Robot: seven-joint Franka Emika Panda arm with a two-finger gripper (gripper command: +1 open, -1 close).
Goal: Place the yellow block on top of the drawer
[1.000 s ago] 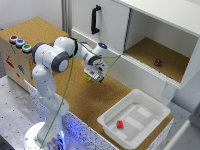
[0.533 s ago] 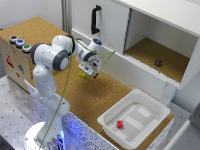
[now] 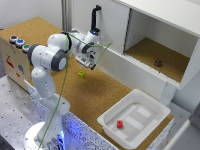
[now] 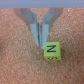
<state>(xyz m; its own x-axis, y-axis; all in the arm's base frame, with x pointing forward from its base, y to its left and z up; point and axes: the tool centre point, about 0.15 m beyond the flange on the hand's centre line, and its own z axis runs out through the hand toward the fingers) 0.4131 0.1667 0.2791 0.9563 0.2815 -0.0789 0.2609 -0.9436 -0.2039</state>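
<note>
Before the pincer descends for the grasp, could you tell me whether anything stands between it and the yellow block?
Nothing visible does. The yellow block lies alone on the cork surface, with the pincer above and beside it; the wrist view shows only bare cork between them.
</note>
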